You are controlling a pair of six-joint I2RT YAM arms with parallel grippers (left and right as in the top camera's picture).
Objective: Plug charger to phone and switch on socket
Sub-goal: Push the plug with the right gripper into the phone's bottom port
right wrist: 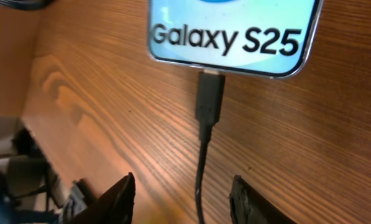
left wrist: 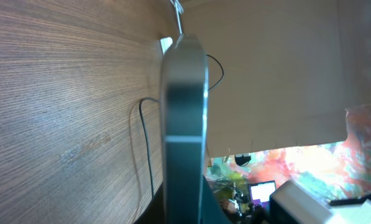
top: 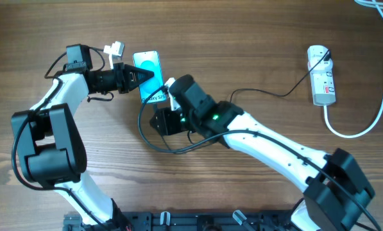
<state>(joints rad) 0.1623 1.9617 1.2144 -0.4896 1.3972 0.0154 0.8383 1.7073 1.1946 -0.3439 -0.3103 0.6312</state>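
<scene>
The phone (top: 147, 66) is held screen-up above the table, its turquoise face showing, in the left claw (top: 140, 77). That claw is clamped on the phone's long side, with one dark finger lying over the edge of the screen. From the left wrist camera the phone (left wrist: 185, 112) shows only as a thin silvery edge, filling the middle of the view straight in front of the claw.

The end of the phone (right wrist: 235, 31) marked "Galaxy S25" points toward the right claw (right wrist: 185, 199). The charger (right wrist: 210, 99) has its small black connector pushed into the port at the middle of that end, just ahead of the right claw. Its thin cable runs back from there between the claw's fingers (right wrist: 120, 199). The fingers stand apart, one on each side of the cable, and neither touches it. Seen from above, the right claw (top: 169, 90) sits just beside the phone's near end.

The charger cable (top: 268, 92) loops beneath the right arm, then runs well away behind the right claw to the socket (top: 321, 83). The socket is a white power strip with a small red mark, lying far from both claws on the wooden table (top: 242, 38). A thick white cord (top: 371, 125) curves off from the socket's near end.
</scene>
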